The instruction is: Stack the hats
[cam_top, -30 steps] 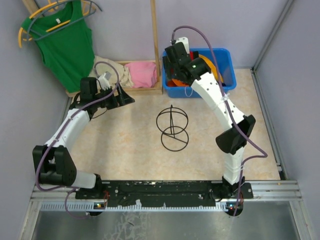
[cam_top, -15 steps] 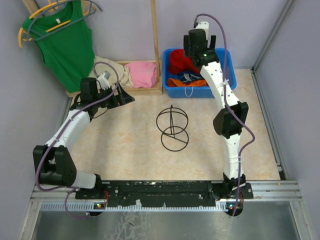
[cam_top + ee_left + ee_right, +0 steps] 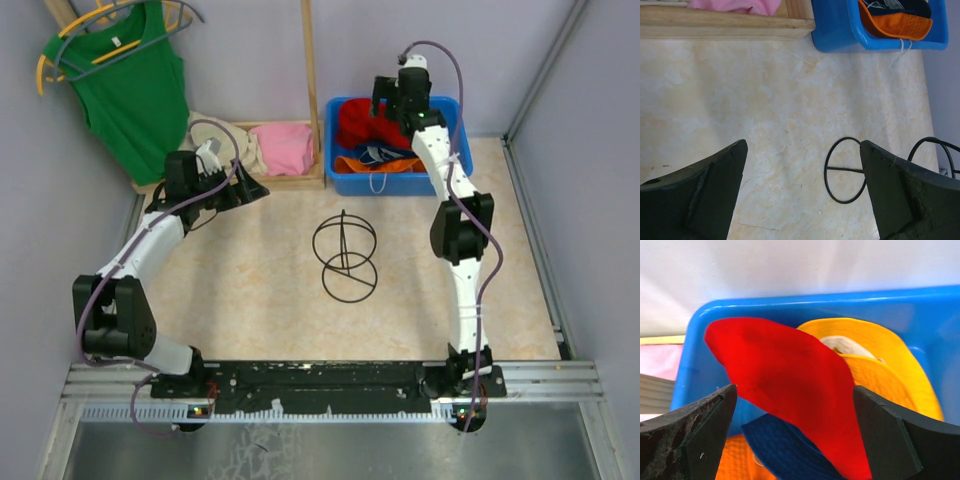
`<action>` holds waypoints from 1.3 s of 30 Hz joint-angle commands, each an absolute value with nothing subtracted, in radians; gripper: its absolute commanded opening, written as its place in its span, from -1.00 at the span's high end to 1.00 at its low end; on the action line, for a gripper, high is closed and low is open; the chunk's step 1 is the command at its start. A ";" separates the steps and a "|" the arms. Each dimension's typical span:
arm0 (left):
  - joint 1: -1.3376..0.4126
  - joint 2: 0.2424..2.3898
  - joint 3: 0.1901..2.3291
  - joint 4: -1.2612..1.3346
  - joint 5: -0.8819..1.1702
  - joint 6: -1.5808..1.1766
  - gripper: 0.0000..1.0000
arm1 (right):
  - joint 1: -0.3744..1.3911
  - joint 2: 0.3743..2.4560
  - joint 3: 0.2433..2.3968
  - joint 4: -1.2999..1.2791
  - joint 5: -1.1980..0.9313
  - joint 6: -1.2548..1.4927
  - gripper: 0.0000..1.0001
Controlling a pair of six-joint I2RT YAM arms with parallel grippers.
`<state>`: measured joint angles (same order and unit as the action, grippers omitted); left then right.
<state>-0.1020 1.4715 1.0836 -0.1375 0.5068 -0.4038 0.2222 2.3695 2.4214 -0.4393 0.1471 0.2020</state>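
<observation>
Several hats lie piled in a blue bin point(image 3: 452, 120) at the back right. A red hat point(image 3: 358, 122) point(image 3: 790, 380) is on top, over a navy hat point(image 3: 785, 450) and a bright orange hat point(image 3: 372, 166) point(image 3: 896, 26). A yellow-orange hat point(image 3: 890, 370) lies behind the red one. My right gripper point(image 3: 393, 100) point(image 3: 794, 390) hangs open just above the red hat, touching nothing. My left gripper point(image 3: 254, 192) point(image 3: 803, 145) stands open and empty over the bare table at the left. The black wire stand point(image 3: 345, 256) point(image 3: 844, 170) rests on the table's middle.
A wooden shelf point(image 3: 290, 180) point(image 3: 725, 27) at the back holds pink folded cloth point(image 3: 282, 148) and beige cloth point(image 3: 218, 135). A green tank top point(image 3: 130, 85) hangs on a hanger at the back left. Grey walls close in both sides.
My right arm has stretched back and to the right, from over the bin's left front to its rear, uncovering the red hat. The left arm has shifted only slightly.
</observation>
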 commanded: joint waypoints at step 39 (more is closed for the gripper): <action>-0.097 1.525 1.338 -0.150 0.543 -0.427 -0.99 | 0.213 2.195 2.574 -0.328 -0.079 0.490 1.00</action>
